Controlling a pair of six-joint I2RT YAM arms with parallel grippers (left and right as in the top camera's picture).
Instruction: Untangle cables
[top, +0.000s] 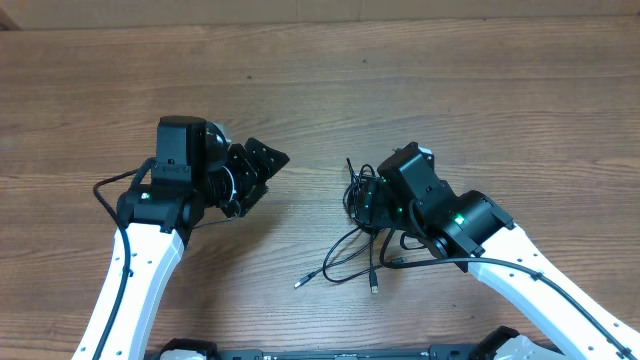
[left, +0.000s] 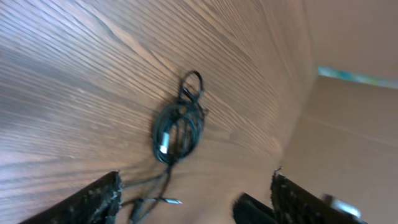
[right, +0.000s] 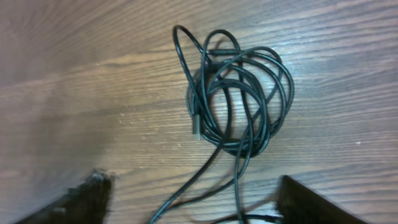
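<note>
The right tool (right: 193, 183) hangs open over the cables (right: 239, 99).

Its two fingers are spread wide and hold nothing. The round bunch of loops lies on the table (top: 450, 90) right under it, a bit right of the middle. Two loose ends (top: 300, 283) run out toward the near edge. The left tool (top: 262, 175) is open and empty too, well apart toward the left edge, so I think the right arm should grab first.

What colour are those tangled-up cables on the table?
The cables are black. The right wrist view shows them best, looking straight down on the coil.
</note>
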